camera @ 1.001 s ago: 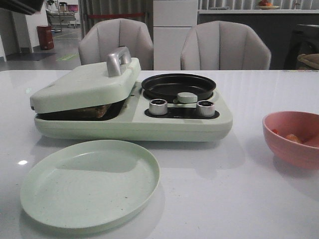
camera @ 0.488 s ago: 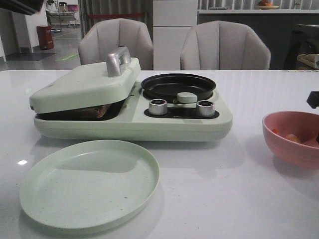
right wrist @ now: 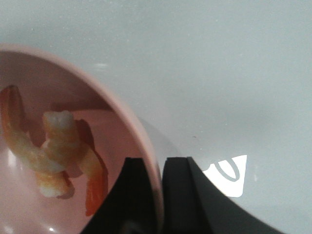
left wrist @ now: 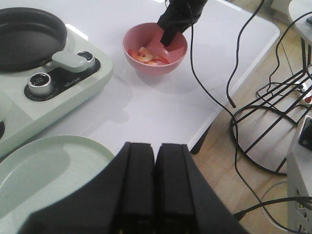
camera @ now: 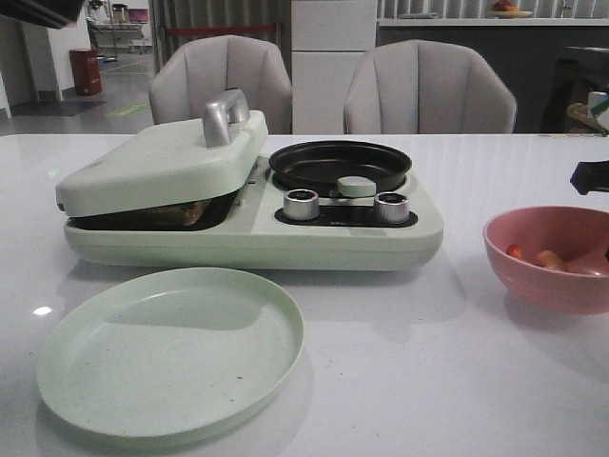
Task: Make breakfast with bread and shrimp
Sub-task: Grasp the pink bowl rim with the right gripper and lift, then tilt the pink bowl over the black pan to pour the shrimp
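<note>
Right hand point(right wrist: 158, 195) clamped on the rim of the pink bowl point(camera: 552, 257), one finger inside, one outside, wall pinched between; bowl resting on the tabletop point(camera: 400, 362) right of the breakfast maker point(camera: 252, 205), near the front view's right edge. Shrimp point(right wrist: 58, 151) lying at the bowl bottom, a few curled orange-pink pieces, close by the inner finger but not touching it. Left hand point(left wrist: 155, 180) pressed together, holding nothing, hovering over the green plate point(camera: 171, 352) edge. Bread point(camera: 181, 211) only partly visible as a brown edge under the tilted lid point(camera: 162, 157) of the maker; count impossible to tell. Round black pan point(camera: 341, 164) on the maker bare.

Step judged: picking the bowl up by its rim. For doing it well: keep the pinch firm and low; lift clear of the tabletop, no tipping on the way up, else shrimp spill; move slowly since a one-sided rim grip may let the bowl pivot.
</note>
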`<state>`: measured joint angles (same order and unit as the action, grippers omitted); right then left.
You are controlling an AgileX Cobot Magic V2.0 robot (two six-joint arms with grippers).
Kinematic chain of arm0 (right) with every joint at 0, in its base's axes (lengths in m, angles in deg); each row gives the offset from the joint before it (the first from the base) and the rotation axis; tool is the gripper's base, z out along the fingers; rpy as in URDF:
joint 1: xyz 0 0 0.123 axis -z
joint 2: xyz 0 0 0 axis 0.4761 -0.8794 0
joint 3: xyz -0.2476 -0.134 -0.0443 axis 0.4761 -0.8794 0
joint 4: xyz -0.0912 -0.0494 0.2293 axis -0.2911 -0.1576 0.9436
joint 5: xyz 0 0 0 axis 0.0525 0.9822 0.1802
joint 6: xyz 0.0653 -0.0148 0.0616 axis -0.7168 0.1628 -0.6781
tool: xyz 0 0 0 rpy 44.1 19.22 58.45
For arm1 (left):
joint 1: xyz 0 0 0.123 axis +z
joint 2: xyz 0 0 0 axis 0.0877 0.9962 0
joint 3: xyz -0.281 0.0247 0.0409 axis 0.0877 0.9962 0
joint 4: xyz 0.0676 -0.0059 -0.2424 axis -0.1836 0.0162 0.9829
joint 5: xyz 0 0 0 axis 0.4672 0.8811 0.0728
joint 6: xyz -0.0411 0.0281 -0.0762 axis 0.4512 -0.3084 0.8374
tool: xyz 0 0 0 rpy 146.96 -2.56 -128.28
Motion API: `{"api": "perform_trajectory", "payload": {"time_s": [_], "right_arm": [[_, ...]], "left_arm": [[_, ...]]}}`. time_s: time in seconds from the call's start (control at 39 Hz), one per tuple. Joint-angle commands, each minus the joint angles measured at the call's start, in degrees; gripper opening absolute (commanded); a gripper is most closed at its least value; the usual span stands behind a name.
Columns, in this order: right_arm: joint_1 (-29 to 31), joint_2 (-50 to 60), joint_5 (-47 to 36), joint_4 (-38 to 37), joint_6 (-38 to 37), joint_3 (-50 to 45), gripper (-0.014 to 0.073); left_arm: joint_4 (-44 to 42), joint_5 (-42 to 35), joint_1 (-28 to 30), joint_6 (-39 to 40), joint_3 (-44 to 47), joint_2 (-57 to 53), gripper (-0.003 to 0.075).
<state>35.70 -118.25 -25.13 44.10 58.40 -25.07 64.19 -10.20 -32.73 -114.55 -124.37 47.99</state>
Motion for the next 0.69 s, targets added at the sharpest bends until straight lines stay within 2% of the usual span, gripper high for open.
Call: {"api": "perform_trajectory", "payload": {"time_s": [0.0, 0.23, 0.36, 0.51, 0.67], "right_arm": [[0.01, 4.63, -2.23, -1.1, 0.47, 1.37, 0.0035], [-3.64, 12.0, -2.52, -1.64, 3.24, 5.0, 0.0016], [-9.2, 14.72, -2.45, -6.37, 3.24, 10.4, 0.0017], [-17.71, 14.4, -1.73, -17.5, 0.28, 18.5, 0.0017], [-25.07, 10.84, -0.71, -35.77, -11.35, 27.42, 0.0017]], "left_arm": [[1.99, -3.19, -0.5, -0.16, -1.65, -0.35, 0.0098], [1.99, -3.19, -0.5, -0.16, -1.65, -0.35, 0.0098], [1.99, -3.19, -0.5, -0.16, -1.65, -0.35, 0.0098], [1.99, -3.19, -0.5, -0.16, -1.65, -0.35, 0.0098], [1.99, -3.31, -0.5, -0.16, -1.65, -0.35, 0.0098]]}}
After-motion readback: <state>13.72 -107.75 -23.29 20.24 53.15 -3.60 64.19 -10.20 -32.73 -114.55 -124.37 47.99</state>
